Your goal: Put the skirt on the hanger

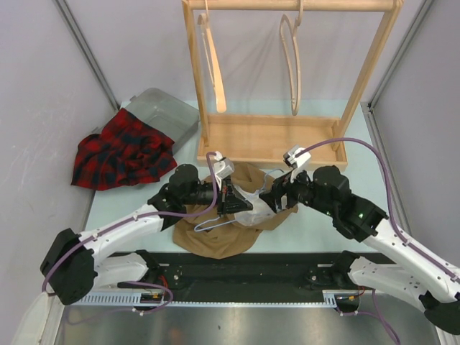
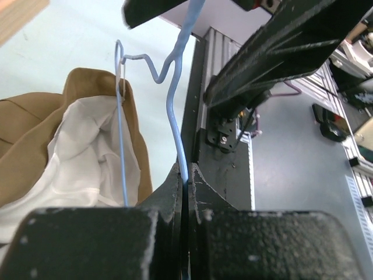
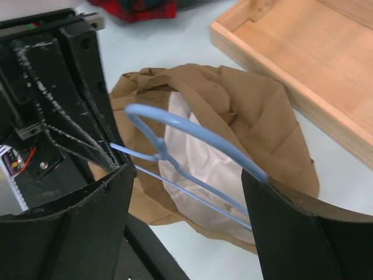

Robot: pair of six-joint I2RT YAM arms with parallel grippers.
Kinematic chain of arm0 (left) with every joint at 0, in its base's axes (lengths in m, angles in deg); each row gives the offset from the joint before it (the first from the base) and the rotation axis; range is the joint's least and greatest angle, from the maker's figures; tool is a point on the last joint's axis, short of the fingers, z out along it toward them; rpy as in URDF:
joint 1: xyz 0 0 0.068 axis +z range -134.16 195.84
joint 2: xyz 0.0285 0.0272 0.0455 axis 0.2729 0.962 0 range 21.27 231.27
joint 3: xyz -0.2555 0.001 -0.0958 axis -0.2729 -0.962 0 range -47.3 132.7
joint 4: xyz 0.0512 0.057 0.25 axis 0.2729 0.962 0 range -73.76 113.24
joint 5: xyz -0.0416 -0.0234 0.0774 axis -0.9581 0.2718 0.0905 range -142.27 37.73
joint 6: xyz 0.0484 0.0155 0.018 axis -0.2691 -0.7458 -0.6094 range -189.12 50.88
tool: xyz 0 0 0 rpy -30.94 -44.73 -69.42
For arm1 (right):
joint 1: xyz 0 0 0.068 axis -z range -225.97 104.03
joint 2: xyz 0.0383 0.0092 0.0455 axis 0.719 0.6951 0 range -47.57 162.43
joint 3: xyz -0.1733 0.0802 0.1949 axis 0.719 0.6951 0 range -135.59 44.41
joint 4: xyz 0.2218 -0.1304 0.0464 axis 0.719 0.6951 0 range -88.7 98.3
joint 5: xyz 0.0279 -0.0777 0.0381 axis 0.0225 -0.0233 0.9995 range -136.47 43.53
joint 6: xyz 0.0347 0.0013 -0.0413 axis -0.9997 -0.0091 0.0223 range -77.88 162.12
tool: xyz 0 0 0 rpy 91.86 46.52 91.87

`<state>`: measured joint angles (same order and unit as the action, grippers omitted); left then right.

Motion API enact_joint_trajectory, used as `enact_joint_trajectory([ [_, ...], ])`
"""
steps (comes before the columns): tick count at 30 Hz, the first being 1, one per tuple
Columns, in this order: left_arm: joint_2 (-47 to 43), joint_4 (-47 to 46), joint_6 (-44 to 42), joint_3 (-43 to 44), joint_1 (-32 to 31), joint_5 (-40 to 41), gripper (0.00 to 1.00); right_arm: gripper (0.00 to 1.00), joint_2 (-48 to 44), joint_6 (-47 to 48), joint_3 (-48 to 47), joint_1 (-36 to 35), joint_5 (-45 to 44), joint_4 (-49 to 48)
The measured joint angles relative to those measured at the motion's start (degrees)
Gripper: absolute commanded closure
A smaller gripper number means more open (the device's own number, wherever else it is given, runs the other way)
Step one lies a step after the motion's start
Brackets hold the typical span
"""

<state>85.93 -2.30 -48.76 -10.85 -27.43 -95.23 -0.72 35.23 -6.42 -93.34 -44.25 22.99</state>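
Note:
A tan skirt (image 1: 215,241) with a white lining lies crumpled on the table between my two arms. My left gripper (image 1: 231,195) is shut on a light blue wire hanger (image 1: 215,222). In the left wrist view the blue wire (image 2: 175,99) runs up from between the closed fingertips of that gripper (image 2: 185,175), with the skirt (image 2: 87,151) to the left. My right gripper (image 1: 273,200) is open. In the right wrist view it (image 3: 187,175) straddles the hanger (image 3: 192,129) just above the skirt (image 3: 262,116); its right finger (image 3: 303,233) meets the hanger's hook.
A wooden rack (image 1: 287,136) with two wooden hangers (image 1: 214,65) stands at the back; its base tray shows in the right wrist view (image 3: 303,52). A red plaid garment (image 1: 122,151) lies at the left, partly on a grey tray (image 1: 169,111). A black rail (image 1: 251,266) runs along the near edge.

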Motion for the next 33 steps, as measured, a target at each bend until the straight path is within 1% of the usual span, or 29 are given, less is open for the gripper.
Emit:
enact_joint_trajectory([
  [2,0.61,0.83,-0.50,1.01,0.00,-1.84,1.00,0.22,0.09,0.66,1.25,0.09,2.67,-2.36],
  [5,1.90,1.73,-0.98,2.45,0.00,-4.66,1.00,0.26,0.09,1.20,2.60,0.59,5.49,-4.59],
  [6,2.43,1.77,-0.96,2.84,0.00,-5.77,1.00,0.31,0.09,1.27,3.15,0.96,6.38,-5.40],
  [8,3.61,1.79,-0.94,3.63,0.00,-7.96,1.00,0.38,0.13,1.18,4.44,1.73,8.63,-7.10],
  [9,4.22,1.79,-0.94,3.93,0.02,-8.81,1.00,0.44,0.13,1.25,4.61,2.01,9.07,-7.28],
  [12,6.43,1.66,-0.90,4.59,0.59,-10.97,1.00,0.51,-0.04,0.94,6.16,3.26,11.93,-8.96],
  [16,9.53,0.22,-0.35,5.38,2.38,-14.25,1.00,0.58,-0.07,-0.13,8.46,6.23,15.98,-11.87],
  [19,11.69,-0.33,0.17,6.69,3.91,-16.68,1.00,0.65,0.44,-0.70,9.53,9.05,19.65,-14.47],
  [20,12.46,-0.28,0.20,7.43,4.37,-17.53,1.00,0.70,0.85,-1.03,9.70,10.05,20.92,-15.43],
  [22,14.19,-0.09,0.15,9.27,5.33,-18.64,1.00,0.72,2.01,-1.75,9.75,11.91,23.74,-17.59],
  [24,15.93,0.83,0.04,11.26,6.14,-19.91,1.00,0.71,3.50,-2.40,9.75,13.57,26.01,-19.91],
  [27,18.34,2.64,-0.04,13.68,7.08,-21.79,1.00,0.72,5.51,-2.54,9.75,14.82,27.69,-22.18],
  [28,19.15,3.41,-0.24,14.43,7.45,-22.36,1.00,0.74,6.40,-2.56,9.75,15.10,28.22,-22.99],
  [29,19.67,3.96,-0.42,14.88,7.72,-22.67,1.00,0.88,7.04,-2.56,9.75,15.32,28.48,-23.52],
  [30,20.28,4.66,-0.52,15.39,8.09,-23.06,1.00,0.97,7.74,-2.60,9.75,15.63,28.92,-24.06],
  [31,20.87,5.31,-0.87,15.91,8.44,-23.32,1.00,1.00,8.33,-2.60,9.75,15.82,29.35,-24.70],
  [33,21.88,5.95,-1.20,16.81,9.42,-23.47,1.00,1.00,8.98,-2.95,9.73,16.24,30.32,-25.27],
])
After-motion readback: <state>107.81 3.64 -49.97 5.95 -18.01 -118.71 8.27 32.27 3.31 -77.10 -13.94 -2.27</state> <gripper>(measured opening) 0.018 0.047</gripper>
